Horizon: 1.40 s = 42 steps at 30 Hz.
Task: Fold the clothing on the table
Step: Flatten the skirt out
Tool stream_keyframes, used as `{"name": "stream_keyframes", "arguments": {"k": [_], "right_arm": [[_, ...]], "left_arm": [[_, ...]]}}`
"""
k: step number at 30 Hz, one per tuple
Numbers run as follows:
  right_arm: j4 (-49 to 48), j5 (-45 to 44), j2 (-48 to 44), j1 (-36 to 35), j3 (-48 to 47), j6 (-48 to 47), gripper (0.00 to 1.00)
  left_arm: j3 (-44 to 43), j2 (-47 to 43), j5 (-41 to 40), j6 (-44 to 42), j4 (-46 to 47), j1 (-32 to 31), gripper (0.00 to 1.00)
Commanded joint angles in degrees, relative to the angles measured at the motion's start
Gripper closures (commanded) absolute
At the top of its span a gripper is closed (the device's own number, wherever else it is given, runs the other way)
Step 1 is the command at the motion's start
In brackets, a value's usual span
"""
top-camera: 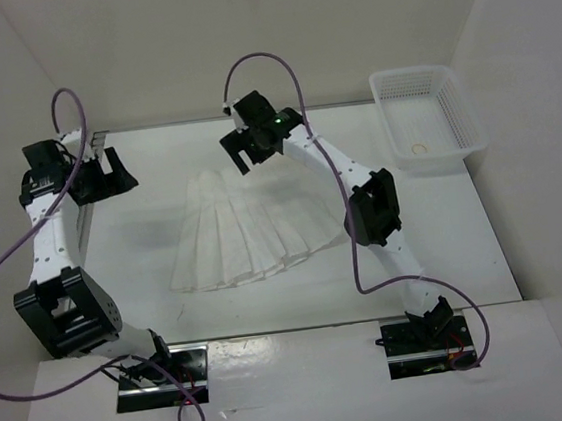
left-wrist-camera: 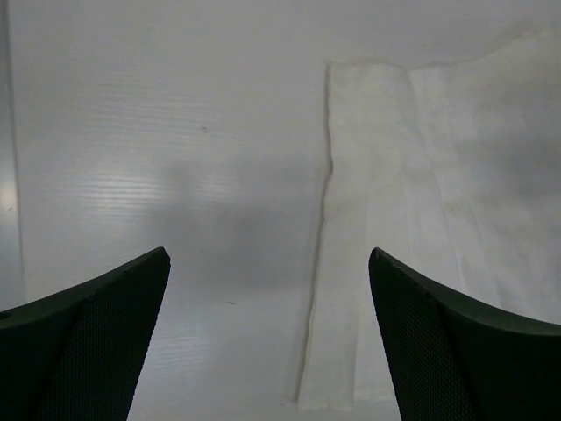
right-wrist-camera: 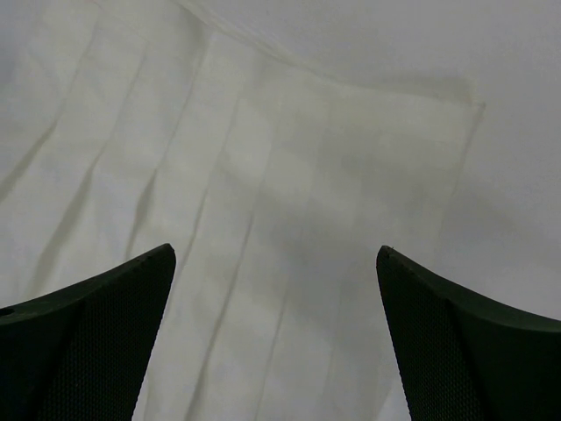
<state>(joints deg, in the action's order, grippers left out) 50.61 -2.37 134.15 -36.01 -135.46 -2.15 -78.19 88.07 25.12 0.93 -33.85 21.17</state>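
Both wide open, empty: right gripper [top-camera: 245, 157] over narrow far end of clothing [top-camera: 249, 236], left gripper [top-camera: 112, 178] off its left side

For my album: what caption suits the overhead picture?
Left arm and right arm, jaws open, poised by a pleated white skirt lying flat on the table, basket at far right.

You have no text, label, brand, number or sign to read in any view. The clothing [top-camera: 239, 237], the table [top-camera: 445, 243] and the white mesh basket [top-camera: 409, 70] show only plain, unmarked surfaces.
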Motion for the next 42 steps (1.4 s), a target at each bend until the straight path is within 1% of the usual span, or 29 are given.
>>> {"name": "stream_keyframes", "arguments": {"k": [1, 4, 6, 11, 17, 23, 29, 35, 39, 40, 42], "right_arm": [[-0.08, -5.18, 6.72, -1.96, -8.82, 4.61, 0.00], [0.72, -8.51, 12.97, -2.49, -14.81, 5.93, 0.00], [1.25, -10.45, 16.56, -2.49, -17.02, 6.72, 0.00], [1.25, -12.31, 21.32, -2.49, -23.35, 7.34, 0.00], [2.47, -12.31, 26.59, -2.49, -26.08, 7.34, 0.00], [5.37, -12.31, 27.92, -2.49, -26.08, 7.34, 0.00], [5.90, -10.20, 25.56, -1.96, -17.84, 7.95, 0.00], [2.22, -6.51, 20.11, -0.82, -7.03, 7.95, 0.00], [-0.42, -5.89, 16.59, 0.50, 2.55, 7.95, 0.00], [-1.99, -5.89, 14.50, 1.11, 4.48, 7.95, 0.00], [-3.76, -5.89, 12.29, 1.64, 10.46, 8.48, 0.00]], "left_arm": [[2.43, -5.00, -1.57, 1.01, -0.95, 2.29, 0.00], [5.50, -8.60, -3.50, 0.39, -2.10, 4.49, 0.00], [7.69, -11.41, -3.50, -1.01, -2.71, 5.54, 0.00], [10.07, -15.65, -4.64, -2.15, -3.95, 6.87, 0.00], [11.40, -18.63, -4.65, -2.69, -5.61, 8.01, 0.00], [12.45, -19.25, -5.17, -3.21, -6.14, 8.01, 0.00], [12.98, -20.31, -4.65, -3.74, -6.14, 8.54, 0.00], [12.98, -20.31, -4.65, -4.27, -7.20, 8.54, 0.00], [12.98, -20.84, -4.12, -4.80, -7.73, 8.54, 0.00], [12.98, -20.84, -4.12, -4.80, -7.73, 8.54, 0.00], [12.98, -20.84, -4.12, -4.80, -7.73, 8.54, 0.00]]}}
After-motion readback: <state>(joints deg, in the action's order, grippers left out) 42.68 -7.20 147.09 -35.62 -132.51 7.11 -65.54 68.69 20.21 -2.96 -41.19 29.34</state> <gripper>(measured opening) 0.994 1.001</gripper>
